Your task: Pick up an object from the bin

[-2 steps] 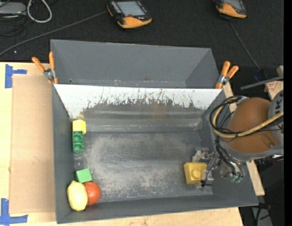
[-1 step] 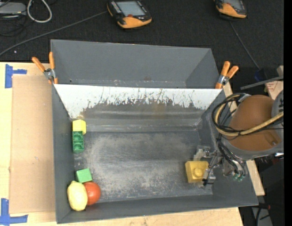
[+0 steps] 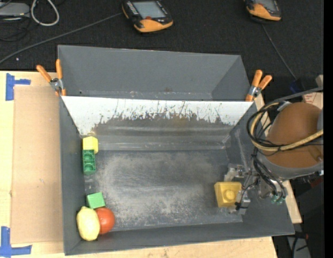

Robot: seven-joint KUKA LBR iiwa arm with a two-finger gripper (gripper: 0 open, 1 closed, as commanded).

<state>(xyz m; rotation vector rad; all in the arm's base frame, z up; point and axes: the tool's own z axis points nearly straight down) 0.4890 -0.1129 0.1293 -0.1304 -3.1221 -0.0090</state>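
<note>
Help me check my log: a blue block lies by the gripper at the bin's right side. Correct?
Not blue. The block by the gripper at the bin's right side is yellow, as the camera view shows.

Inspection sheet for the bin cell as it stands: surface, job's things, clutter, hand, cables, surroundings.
Surface: grey bin, bottom scuffed, mostly bare.
Job's things: yellow block by the right wall, against the hand.
Clutter: yellow brick adjoining green brick at left wall; green cube, yellow fruit, red ball in near-left corner.
Hand: low at the bin's right; hold on the block cannot be told.
Cables: black loops on the wrist; loose leads beyond the bin.
Surroundings: two handheld controllers on dark floor.
</note>
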